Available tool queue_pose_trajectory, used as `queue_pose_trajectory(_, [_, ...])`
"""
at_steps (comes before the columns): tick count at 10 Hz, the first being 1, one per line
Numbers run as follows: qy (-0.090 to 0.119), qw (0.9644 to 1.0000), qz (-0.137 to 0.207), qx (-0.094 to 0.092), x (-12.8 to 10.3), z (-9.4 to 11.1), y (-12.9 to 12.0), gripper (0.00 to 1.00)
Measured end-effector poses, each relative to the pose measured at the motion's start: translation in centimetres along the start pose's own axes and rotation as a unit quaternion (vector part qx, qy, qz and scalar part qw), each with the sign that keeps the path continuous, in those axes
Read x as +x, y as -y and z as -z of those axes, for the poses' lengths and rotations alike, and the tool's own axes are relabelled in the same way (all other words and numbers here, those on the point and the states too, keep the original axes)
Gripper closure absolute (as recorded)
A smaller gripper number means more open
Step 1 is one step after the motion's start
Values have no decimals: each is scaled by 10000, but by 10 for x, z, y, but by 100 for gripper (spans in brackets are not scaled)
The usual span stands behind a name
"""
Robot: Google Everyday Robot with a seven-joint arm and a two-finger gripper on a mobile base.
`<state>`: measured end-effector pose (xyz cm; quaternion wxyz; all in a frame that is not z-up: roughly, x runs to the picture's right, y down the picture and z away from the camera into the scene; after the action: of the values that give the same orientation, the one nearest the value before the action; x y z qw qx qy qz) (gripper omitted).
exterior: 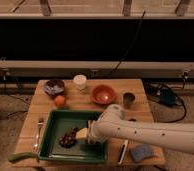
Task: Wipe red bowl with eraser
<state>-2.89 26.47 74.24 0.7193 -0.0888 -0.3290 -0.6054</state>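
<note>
Reaching into the green tray, our claw hangs low in its right-hand part, just over a dark oblong shape we take for the eraser. We cannot tell whether the claw is spread or clamped on that block. The red bowl sits empty on the surface beyond the tray, well apart from the claw. A shallow grip could drop the eraser on the lift. A careless swing toward the bowl might knock the dark cup just beside it, and hard wiping could skid the bowl away. The tray also holds a dark cluster, perhaps grapes, and a pale wedge. We cannot make out what is in the purplish bowl.
</note>
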Motion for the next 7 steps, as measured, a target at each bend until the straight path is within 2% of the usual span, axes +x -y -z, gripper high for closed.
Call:
queue_pose_trajectory(2, [7, 10000, 9, -36, -1, -3, -1, 20])
queue_pose_trajectory(7, [16, 9991, 254, -334, 11, -18, -1, 20])
